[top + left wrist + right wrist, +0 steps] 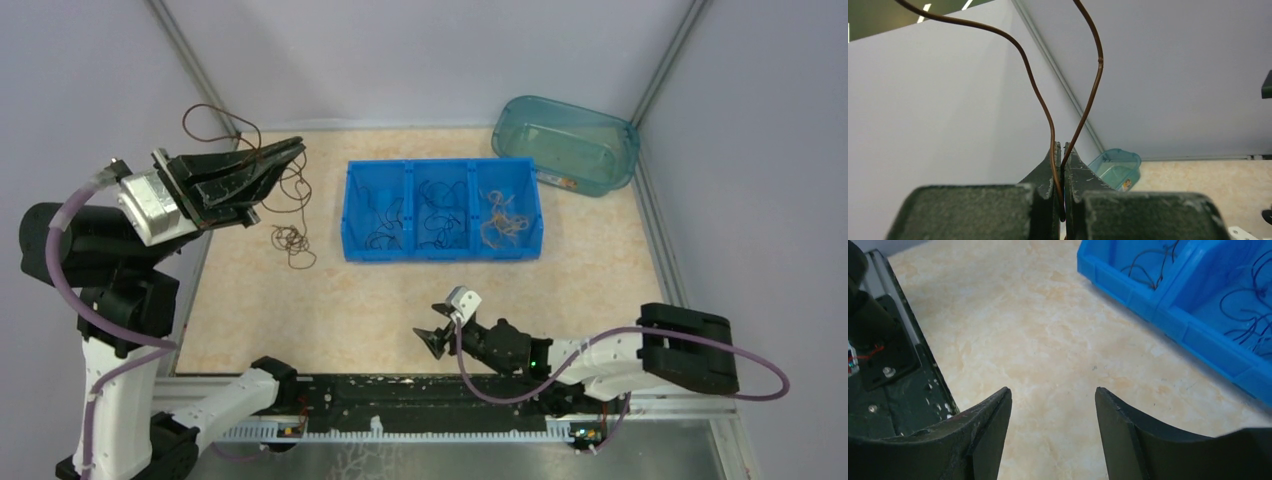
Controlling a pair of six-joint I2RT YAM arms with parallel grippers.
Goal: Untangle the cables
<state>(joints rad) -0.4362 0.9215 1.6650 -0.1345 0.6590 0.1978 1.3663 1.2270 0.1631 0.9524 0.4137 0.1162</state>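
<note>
My left gripper [295, 150] is raised at the far left and is shut on a thin brown cable [212, 112]. The cable loops up behind the fingers and hangs down [296, 200] to a small brown curl [291, 241] on the table. In the left wrist view the brown cable [1040, 95] runs between the closed fingertips [1062, 150]. My right gripper [432, 338] is open and empty, low over the table near the front edge [1053, 395]. Black and tan cables lie in the blue bin's three compartments [386, 220] [441, 222] [502, 222].
A blue three-compartment bin [443, 252] stands mid-table, also in the right wrist view [1168, 310]. A translucent teal tub [566, 143] sits at the back right, also in the left wrist view [1115, 167]. Grey walls enclose the table. A black rail [400, 400] runs along the front.
</note>
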